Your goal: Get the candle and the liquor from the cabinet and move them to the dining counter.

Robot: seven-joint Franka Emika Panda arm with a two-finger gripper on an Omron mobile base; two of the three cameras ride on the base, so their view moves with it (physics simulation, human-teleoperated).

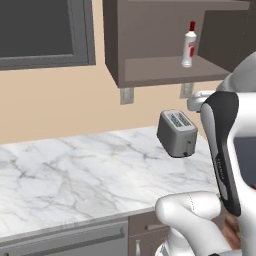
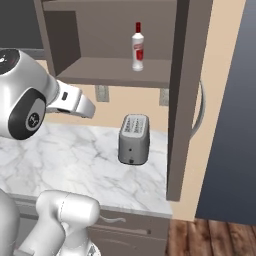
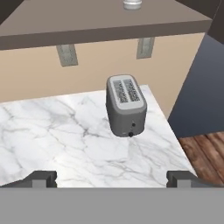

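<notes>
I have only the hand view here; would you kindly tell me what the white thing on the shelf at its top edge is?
Observer: That is the liquor, a white bottle with a red cap, standing upright on the cabinet shelf.
Operator: Thank you. Is the cabinet open on that side?
Observer: Yes. In the right base view its door stands swung open at the right of the shelf, with a long silver handle on it.
</notes>
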